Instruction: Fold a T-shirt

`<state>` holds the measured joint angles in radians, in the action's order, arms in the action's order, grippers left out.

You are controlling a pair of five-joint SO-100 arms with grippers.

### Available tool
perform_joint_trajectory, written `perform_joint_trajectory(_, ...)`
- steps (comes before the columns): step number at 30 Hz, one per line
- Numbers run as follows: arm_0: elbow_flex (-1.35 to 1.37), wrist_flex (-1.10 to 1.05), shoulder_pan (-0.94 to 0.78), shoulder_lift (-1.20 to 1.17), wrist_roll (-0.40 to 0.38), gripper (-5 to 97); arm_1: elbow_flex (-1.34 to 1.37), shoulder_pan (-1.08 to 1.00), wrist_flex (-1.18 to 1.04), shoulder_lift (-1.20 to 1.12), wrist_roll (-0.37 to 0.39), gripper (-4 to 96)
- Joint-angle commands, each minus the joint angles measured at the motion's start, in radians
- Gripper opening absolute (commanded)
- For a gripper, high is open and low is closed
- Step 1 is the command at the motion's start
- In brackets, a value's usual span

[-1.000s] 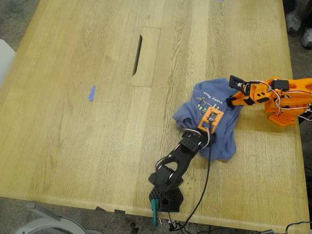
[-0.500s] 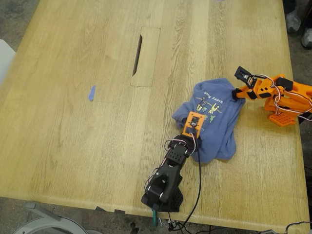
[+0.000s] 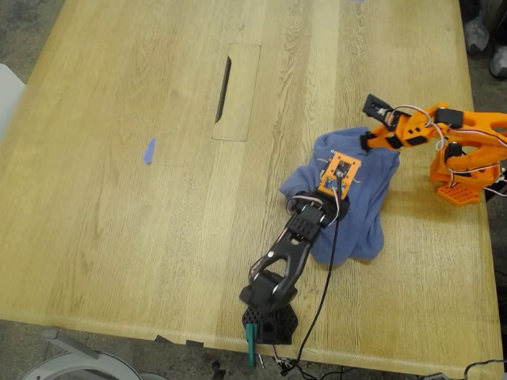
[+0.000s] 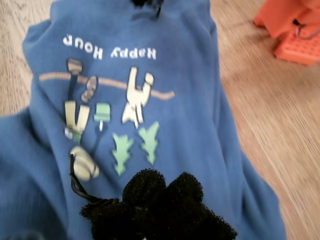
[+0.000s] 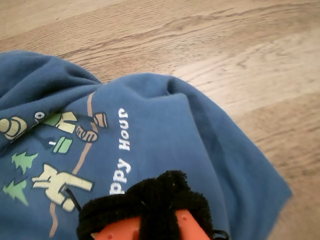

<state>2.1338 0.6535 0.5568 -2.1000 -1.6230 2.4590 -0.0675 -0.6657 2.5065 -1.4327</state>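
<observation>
Even, soft light falls across the table (image 3: 142, 237), with only faint shadows and no glare. The exterior view is fairly sharp. Both wrist views are slightly blurred, most of all the black padding at their near edges.

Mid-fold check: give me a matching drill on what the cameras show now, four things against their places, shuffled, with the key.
Things:
1. T-shirt
2. blue scrap
3. slot
4. orange arm base

Places:
A. near the table edge on the exterior view's right
B. alone on bare wood, toward the exterior view's left
C. bunched up between the two arms, chest print facing up
D. dark opening in an inset panel of the tabletop, farther back than the shirt

Pairs: 1-C, 2-B, 3-D, 4-A
</observation>
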Motion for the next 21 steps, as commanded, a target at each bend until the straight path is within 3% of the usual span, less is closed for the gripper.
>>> perform_joint_trajectory(1,-0.107,-0.190,-0.048,0.095,0.011,0,-0.057,0.015,0.137,-0.107,-0.009,0.2)
perform_joint_trajectory(14,-0.005,-0.474,-0.319,0.247,0.026,0,-0.242,0.049,0.472,-0.569,-0.009,0.5)
perform_joint_trajectory(21,0.210,-0.534,-0.385,0.155,0.020,0,-0.057,0.009,0.603,-0.555,0.003,0.3)
